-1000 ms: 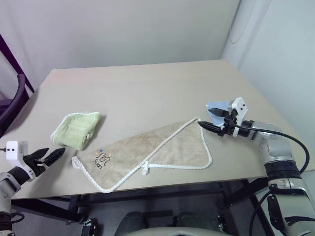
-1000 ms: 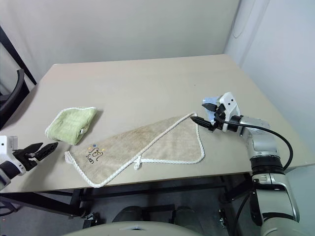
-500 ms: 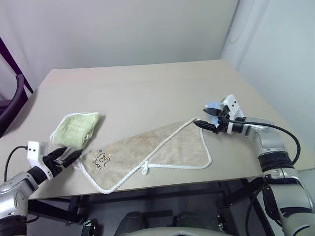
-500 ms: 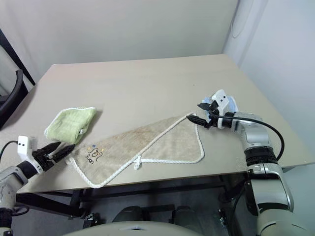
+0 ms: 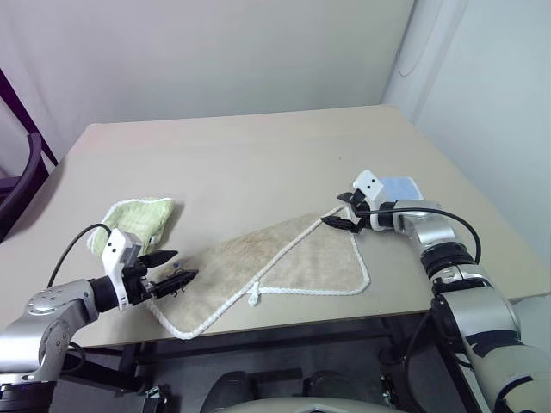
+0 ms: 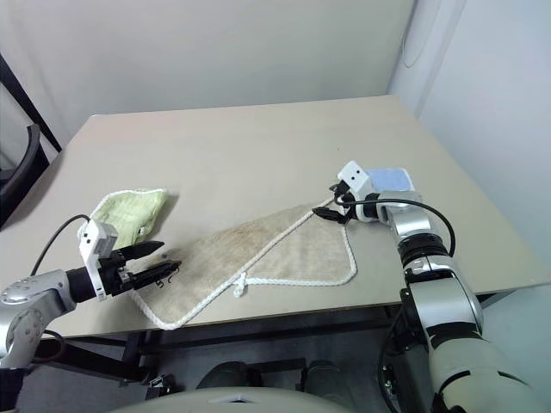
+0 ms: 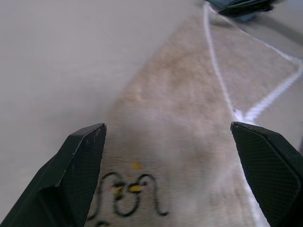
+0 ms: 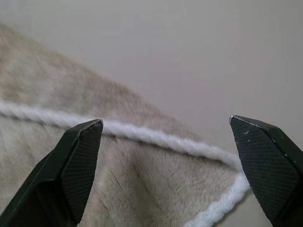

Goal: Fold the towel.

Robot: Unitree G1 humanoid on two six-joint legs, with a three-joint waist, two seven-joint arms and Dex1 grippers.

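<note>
Below the wide-apart jaws of the left gripper [image 5: 176, 277] lies the embroidered part of the towel [image 5: 284, 258], its dark embroidered marks [image 7: 127, 200] showing between the fingers. Farther off, the right gripper [image 5: 337, 212] stands equally apart over the far corner's white cord edging [image 8: 156, 139]. Beyond the left jaws sits a green folded towel [image 5: 133, 224]. Closing too high could pinch only the cord, so the far corner might slip free on lifting from the table [image 5: 241, 155].
</note>
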